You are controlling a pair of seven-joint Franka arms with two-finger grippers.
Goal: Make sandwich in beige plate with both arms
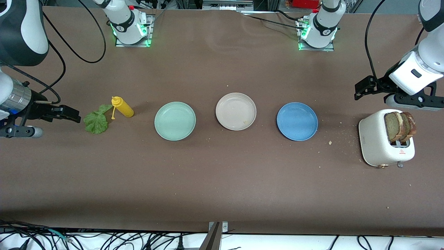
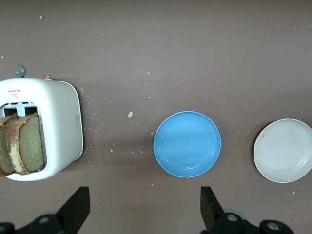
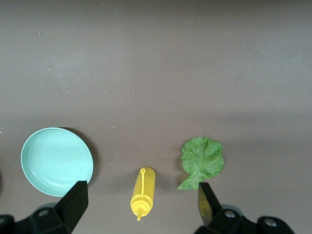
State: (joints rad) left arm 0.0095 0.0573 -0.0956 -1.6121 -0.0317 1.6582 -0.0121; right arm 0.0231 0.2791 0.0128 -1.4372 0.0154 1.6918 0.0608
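Note:
The beige plate (image 1: pixel 236 111) (image 2: pixel 283 150) sits bare on the brown table between a mint green plate and a blue plate. Two tan bread slices (image 1: pixel 400 126) (image 2: pixel 22 146) stand in a white toaster (image 1: pixel 376 139) (image 2: pixel 61 126) at the left arm's end. At the right arm's end, a crinkly green lettuce leaf (image 1: pixel 96 119) (image 3: pixel 202 161) lies flat on the table. My left gripper (image 1: pixel 359 92) (image 2: pixel 145 209) hangs open and holds nothing, above the table beside the toaster. My right gripper (image 1: pixel 74 117) (image 3: pixel 141 207) is open, holds nothing, and hovers next to the lettuce.
A yellow squeeze bottle (image 1: pixel 123 107) (image 3: pixel 144 192) lies beside the lettuce. The mint green plate (image 1: pixel 175 121) (image 3: pixel 57 161) lies toward the right arm's end, the blue plate (image 1: pixel 297 121) (image 2: pixel 187 144) toward the toaster. Crumbs dot the table around the toaster.

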